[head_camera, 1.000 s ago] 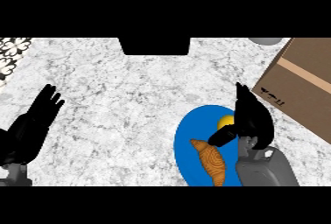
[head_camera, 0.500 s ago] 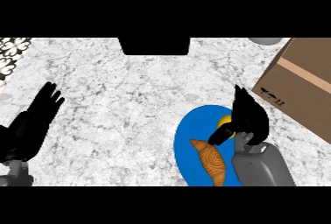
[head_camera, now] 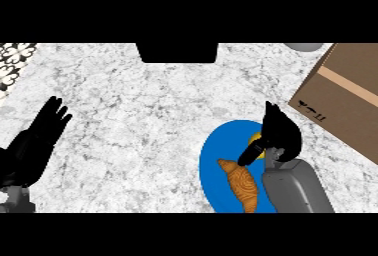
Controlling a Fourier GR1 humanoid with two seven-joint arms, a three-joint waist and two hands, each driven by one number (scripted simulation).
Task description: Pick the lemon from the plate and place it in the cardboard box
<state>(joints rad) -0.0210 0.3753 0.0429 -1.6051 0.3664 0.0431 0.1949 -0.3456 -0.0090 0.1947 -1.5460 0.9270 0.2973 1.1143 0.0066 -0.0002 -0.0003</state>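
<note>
A blue plate (head_camera: pixel 220 156) lies on the marble counter at the lower right. On it rests the lemon (head_camera: pixel 255 136), of which only a yellow sliver shows. My right hand (head_camera: pixel 280 134) covers the lemon, fingers over it and thumb curled under its near side. A croissant (head_camera: pixel 244 184) occupies the plate's near half, just left of my right forearm. The cardboard box (head_camera: pixel 345 95) stands to the right of the plate, at the counter's right edge. At the far left my left hand (head_camera: pixel 33 146) rests open with its fingers up.
A black block (head_camera: pixel 177 52) sits at the counter's far edge in the middle. A grey round object (head_camera: pixel 304 46) shows at the top right beside the box. A patterned surface (head_camera: pixel 15 56) borders the top left corner.
My right hand has sunk onto the lemon and drawn in around it, so less yellow shows. The left hand has barely shifted.
</note>
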